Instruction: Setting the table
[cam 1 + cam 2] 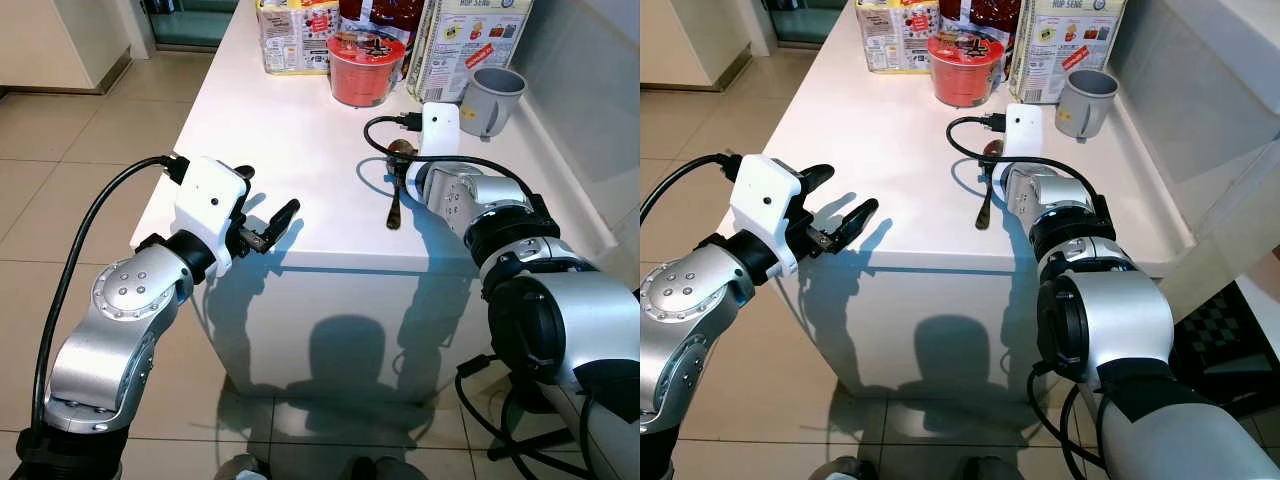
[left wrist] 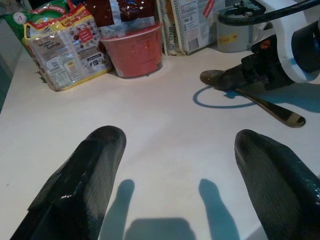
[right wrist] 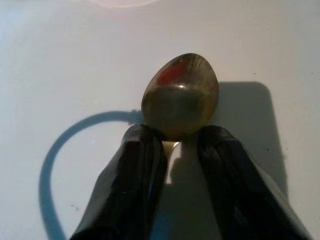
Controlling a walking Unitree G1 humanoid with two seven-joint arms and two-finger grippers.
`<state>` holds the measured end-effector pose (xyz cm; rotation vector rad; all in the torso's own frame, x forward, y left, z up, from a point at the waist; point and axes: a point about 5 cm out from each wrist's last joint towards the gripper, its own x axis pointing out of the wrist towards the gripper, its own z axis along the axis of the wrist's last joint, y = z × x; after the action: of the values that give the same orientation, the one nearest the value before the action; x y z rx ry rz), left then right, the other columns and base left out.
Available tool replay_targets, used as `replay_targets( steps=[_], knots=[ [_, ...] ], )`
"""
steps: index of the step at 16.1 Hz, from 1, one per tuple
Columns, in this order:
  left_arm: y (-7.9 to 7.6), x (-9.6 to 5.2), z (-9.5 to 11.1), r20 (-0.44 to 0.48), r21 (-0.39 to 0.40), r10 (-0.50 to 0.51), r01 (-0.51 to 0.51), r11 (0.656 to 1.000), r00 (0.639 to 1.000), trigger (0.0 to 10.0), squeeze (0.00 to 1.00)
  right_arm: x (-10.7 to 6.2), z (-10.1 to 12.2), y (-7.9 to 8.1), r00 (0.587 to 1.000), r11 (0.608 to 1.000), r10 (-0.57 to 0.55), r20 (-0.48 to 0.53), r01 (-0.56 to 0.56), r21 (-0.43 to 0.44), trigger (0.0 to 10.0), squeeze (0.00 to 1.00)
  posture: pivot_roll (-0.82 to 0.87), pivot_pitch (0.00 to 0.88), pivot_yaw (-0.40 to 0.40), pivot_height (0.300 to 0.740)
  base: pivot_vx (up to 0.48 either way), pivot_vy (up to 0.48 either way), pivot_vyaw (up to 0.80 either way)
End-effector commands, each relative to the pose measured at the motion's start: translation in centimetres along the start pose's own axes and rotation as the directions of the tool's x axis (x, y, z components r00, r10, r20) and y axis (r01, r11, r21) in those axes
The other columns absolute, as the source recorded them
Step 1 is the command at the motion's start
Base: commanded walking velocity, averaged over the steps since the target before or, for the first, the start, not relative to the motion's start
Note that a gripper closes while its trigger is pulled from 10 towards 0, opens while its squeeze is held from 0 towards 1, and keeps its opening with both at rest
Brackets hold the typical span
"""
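Observation:
A metal spoon (image 1: 394,206) lies on the white table (image 1: 290,120), handle pointing toward the front edge. My right gripper (image 1: 403,166) is low over the table, partly open around the spoon's neck just behind the bowl (image 3: 180,95); its black fingers (image 3: 135,170) flank the thin handle. My left gripper (image 1: 268,195) hovers open at the table's front left corner with nothing between its fingers (image 2: 95,160). From the left wrist view the spoon (image 2: 272,107) and right gripper lie ahead across bare tabletop.
At the back of the table stand a red instant-noodle bowl (image 1: 365,68), food packets (image 1: 295,35), a carton (image 1: 465,40) and a grey mug (image 1: 492,97). A black cable (image 1: 385,125) loops over the table by the right wrist. Tiled floor surrounds the table.

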<state>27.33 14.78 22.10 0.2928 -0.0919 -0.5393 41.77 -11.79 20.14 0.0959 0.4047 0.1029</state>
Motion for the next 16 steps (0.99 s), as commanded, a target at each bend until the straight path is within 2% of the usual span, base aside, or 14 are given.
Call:
replay_targets(
  steps=[1, 11, 13, 16],
  knots=[
    [-0.2, 0.0, 0.5, 0.015, 0.009, -0.021, 0.021, 1.000, 1.000, 10.0, 0.00, 0.1, -1.2, 0.1, 0.998, 1.000, 0.006, -0.068, -0.006, 0.005, 0.0, 0.00, 0.13, 0.156, -0.024, 0.740, 0.000, 0.000, 0.00],
    [-0.2, 0.5, 0.2, 0.026, 0.004, 0.004, -0.004, 1.000, 1.000, 10.0, 0.00, 0.0, -0.4, -0.2, 0.999, 1.000, -0.004, -0.047, 0.003, -0.019, 0.0, 0.00, 0.11, 0.116, -0.040, 0.740, 0.000, 0.000, 0.00],
    [0.0, 0.7, 0.3, 0.033, -0.003, 0.011, -0.011, 1.000, 0.999, 10.0, 0.00, -0.2, 1.0, 0.0, 1.000, 1.000, 0.008, -0.002, -0.008, -0.029, 0.0, 0.00, 0.08, 0.091, -0.042, 0.740, 0.000, 0.000, 0.00],
    [0.0, 0.7, 0.3, 0.033, -0.003, 0.011, -0.011, 1.000, 0.999, 10.0, 0.00, -0.2, 1.0, 0.0, 1.000, 1.000, 0.008, -0.002, -0.008, -0.029, 0.0, 0.00, 0.08, 0.091, -0.042, 0.740, 0.000, 0.000, 0.00]
  ],
)
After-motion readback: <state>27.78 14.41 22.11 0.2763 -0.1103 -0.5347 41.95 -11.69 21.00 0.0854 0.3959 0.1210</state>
